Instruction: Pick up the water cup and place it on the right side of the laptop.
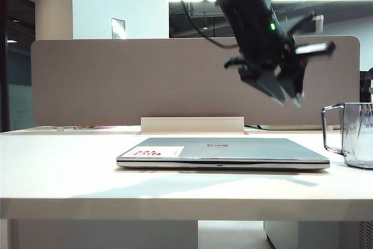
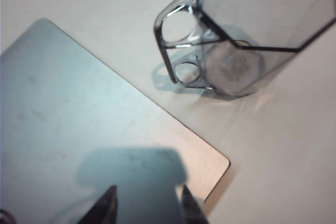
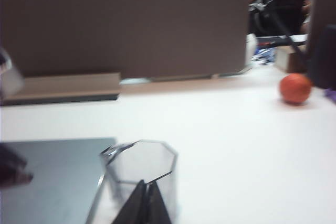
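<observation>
The water cup [image 1: 354, 135], a clear grey-tinted mug with a squared handle, stands upright on the table just right of the closed silver laptop [image 1: 221, 151]. My left gripper [image 1: 289, 96] hangs in the air above the laptop's right end, up and to the left of the cup, pointing down toward it. In the left wrist view its jaws [image 2: 148, 203] stand open and empty over the laptop's corner [image 2: 79, 119], apart from the cup [image 2: 236, 35]. My right gripper [image 3: 147, 198] is shut, with the cup [image 3: 142, 169] and the laptop [image 3: 52, 177] just beyond its tips.
A brown divider panel [image 1: 175, 80] runs along the back of the table, with a low white box [image 1: 192, 125] at its foot behind the laptop. An orange ball [image 3: 295, 88] lies on the table farther right. The table's front edge [image 1: 175, 202] is close to the laptop.
</observation>
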Motion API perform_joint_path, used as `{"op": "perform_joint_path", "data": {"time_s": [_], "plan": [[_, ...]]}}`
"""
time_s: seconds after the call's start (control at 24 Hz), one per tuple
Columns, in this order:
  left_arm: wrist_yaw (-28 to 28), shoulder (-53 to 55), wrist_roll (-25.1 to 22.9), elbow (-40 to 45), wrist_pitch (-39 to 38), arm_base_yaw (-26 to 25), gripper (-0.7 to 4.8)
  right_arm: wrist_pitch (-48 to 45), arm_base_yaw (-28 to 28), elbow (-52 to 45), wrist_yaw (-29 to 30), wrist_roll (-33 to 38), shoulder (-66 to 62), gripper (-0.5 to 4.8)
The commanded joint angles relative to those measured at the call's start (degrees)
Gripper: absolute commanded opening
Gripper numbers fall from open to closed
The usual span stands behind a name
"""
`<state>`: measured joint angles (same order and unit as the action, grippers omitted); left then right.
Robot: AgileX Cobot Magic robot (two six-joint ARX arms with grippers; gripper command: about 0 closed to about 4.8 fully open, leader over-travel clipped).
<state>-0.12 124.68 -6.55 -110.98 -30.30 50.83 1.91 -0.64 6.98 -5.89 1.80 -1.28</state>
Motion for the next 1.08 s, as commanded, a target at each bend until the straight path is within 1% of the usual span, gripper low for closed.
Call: {"op": "perform_joint_path", "data": {"time_s": [0.04, 0.08, 0.13, 0.21, 0.29, 0.5, 0.54, 0.63, 0.92, 1.08], "plan": [[0.35, -2.58, -2.54, -0.28, -1.62, -0.37, 0.73, -1.01, -0.02, 0.28, 4.83, 1.68, -2.97, -0.09], [0.35, -3.23, -2.73, -0.28, -2.23, -0.59, 0.51, -1.55, -0.04, 0.28, 5.99, 2.64, -4.61, -0.09], [0.33, -3.65, -3.19, -0.28, -2.62, -0.61, 0.46, -2.38, -0.04, 0.28, 7.08, 3.26, -6.47, -0.08], [0.33, -4.26, -4.02, -0.28, -2.93, -0.76, 0.46, -4.26, -0.04, 0.31, 8.72, 3.37, -9.6, -0.09], [1.46, -4.57, -4.9, -0.31, -2.47, -1.42, 0.46, -9.94, -0.04, 0.39, 10.78, 3.63, -16.17, -0.09], [1.97, -4.59, -5.99, -0.31, -6.62, -1.73, 0.46, -17.7, -0.04, 0.39, 10.8, 4.24, -24.63, -0.09], [3.19, -4.59, -7.48, -0.31, -8.46, -1.99, 0.46, -20.26, -0.02, 0.39, 10.8, 4.24, -28.59, -0.09], [4.9, -4.61, -8.13, -0.28, -10.12, -2.12, 0.45, -23.67, -0.02, 0.39, 10.8, 4.24, -34.47, -0.08], [5.38, -5.05, -8.55, -0.31, -11.76, -2.23, 0.45, -34.73, -0.02, 0.59, 12.26, 4.24, -48.09, -0.08], [5.38, -6.05, -8.5, -0.28, -12.76, -2.64, 0.45, -36.63, -0.02, 3.52, 12.44, 4.22, -57.16, -0.08]]}}
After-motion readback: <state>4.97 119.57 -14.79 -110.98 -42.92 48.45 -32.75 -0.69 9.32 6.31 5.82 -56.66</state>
